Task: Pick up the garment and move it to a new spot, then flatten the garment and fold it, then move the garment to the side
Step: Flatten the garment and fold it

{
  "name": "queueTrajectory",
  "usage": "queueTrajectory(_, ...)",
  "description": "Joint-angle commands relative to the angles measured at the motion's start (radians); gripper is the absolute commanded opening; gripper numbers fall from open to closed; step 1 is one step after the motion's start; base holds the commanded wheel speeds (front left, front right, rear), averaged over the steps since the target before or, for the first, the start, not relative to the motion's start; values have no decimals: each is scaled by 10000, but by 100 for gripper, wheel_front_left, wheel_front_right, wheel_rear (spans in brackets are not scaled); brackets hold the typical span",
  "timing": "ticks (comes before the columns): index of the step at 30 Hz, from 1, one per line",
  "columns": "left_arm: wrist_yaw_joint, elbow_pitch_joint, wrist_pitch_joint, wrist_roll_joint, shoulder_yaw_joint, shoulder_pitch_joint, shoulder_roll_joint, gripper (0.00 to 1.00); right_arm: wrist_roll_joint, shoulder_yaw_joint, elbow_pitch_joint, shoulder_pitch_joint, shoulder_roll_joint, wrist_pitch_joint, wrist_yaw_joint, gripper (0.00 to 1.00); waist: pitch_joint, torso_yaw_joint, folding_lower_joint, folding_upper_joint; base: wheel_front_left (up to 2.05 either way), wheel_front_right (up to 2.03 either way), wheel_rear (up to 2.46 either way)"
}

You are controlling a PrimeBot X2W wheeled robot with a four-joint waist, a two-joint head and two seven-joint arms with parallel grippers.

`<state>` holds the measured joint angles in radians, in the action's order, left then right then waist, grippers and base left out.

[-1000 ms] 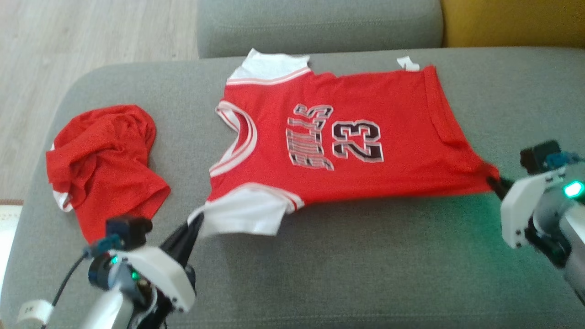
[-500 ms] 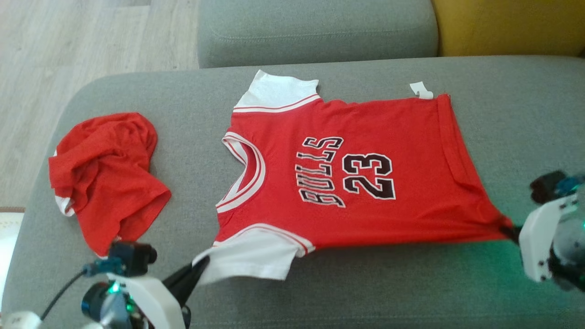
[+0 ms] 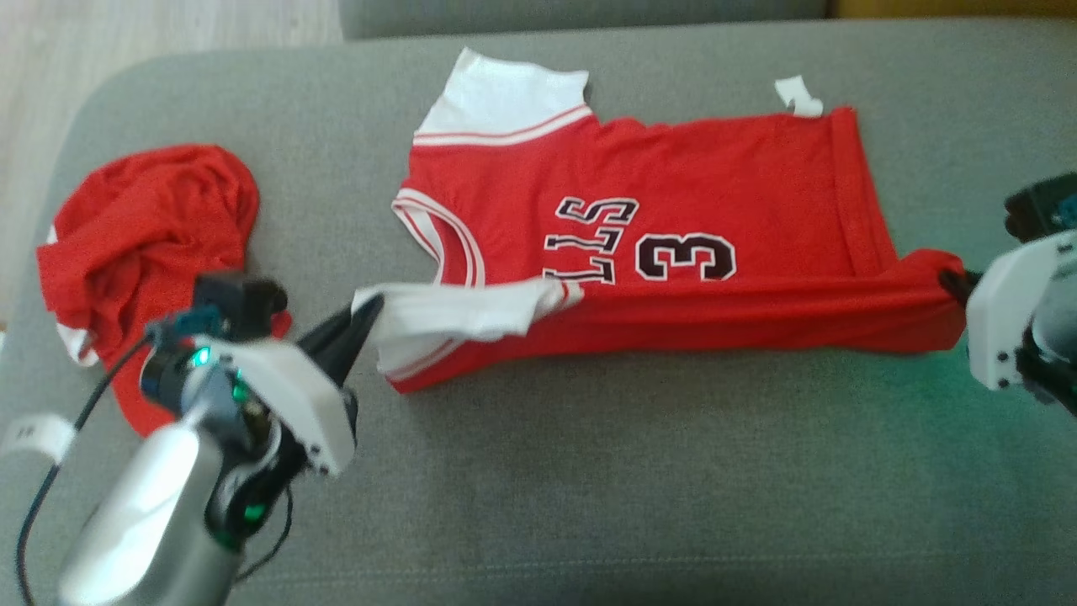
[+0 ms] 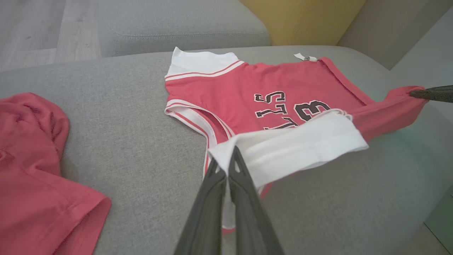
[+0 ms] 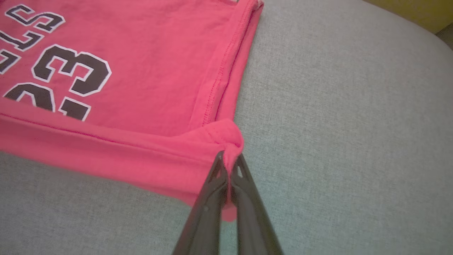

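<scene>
The garment (image 3: 673,185) is a red jersey with white sleeves and black lettering, spread on the grey sofa cushion (image 3: 589,471). Its near long edge is lifted and folded over toward the far side, covering part of the print. My left gripper (image 3: 370,305) is shut on the white near sleeve (image 4: 293,148), pinched at the tips (image 4: 226,161). My right gripper (image 3: 951,282) is shut on the red hem corner (image 5: 226,141), which bunches between its fingers (image 5: 216,184). The right gripper's tip also shows at the edge of the left wrist view, as a dark finger (image 4: 431,94).
A second red garment (image 3: 143,244) lies crumpled at the cushion's left end, close behind my left arm. Wooden floor (image 3: 50,50) lies beyond the left edge. A yellow cushion (image 4: 300,21) and another grey cushion (image 4: 177,24) sit at the back.
Both grippers have lifted the jersey's near edge and carried it toward the far side, folding it over part of the print. The head camera has also shifted.
</scene>
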<state>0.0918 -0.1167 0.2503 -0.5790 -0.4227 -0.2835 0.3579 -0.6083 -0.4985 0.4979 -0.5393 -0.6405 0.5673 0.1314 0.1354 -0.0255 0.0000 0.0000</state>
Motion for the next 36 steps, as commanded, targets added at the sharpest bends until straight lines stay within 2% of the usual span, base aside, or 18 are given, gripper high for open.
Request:
queueTrajectory(1,63,115,-168,97,379,-693,162,0,173,62,-156,-211,-176,58,-7,0,292,15,0,0,0,0,0)
queueTrajectory(10,257,-1892,-804,476,-306,-2205,-362,0,828,-127,296,-717,266,0,-7,0,943,-31,0,0,0,0,0)
queueTrajectory(17,314,-3320,-1446,795,-744,-3115,-718,0,1132,-163,779,-1107,634,-562,-7,0,1272,-122,0,0,0,0,0)
queueTrajectory(18,297,-3520,-1579,865,-761,-3245,-750,15,1191,-152,821,-1166,692,-753,-7,16,1298,-136,0,0,0,0,0)
queueTrajectory(19,254,-3713,-1736,930,-758,-3362,-791,88,1211,-84,909,-1212,769,-929,-7,100,1311,-155,0,0,0,0,0)
queueTrajectory(20,227,-3894,-1888,965,-752,-3458,-846,100,1226,-29,992,-1250,849,-1096,-7,100,1311,-175,0,0,0,0,0)
queueTrajectory(23,115,-4314,-2450,935,-626,-3638,-1058,100,1322,210,1128,-1387,1025,-1835,-7,100,1240,-231,0,0,0,0,0)
queueTrajectory(29,-383,-4483,-4177,559,89,-3593,-1535,100,1519,1082,1007,-1261,1486,-4199,-7,100,806,-314,0,0,0,0,0)
queueTrajectory(33,-826,-4017,-4961,290,765,-3108,-1840,100,1867,2044,668,-845,1976,-5943,-7,100,357,-411,0,0,0,0,0)
queueTrajectory(36,-1295,-3041,-5105,453,1393,-2346,-2145,100,2136,2875,193,-279,2489,-7042,-7,100,15,-477,0,0,0,0,0)
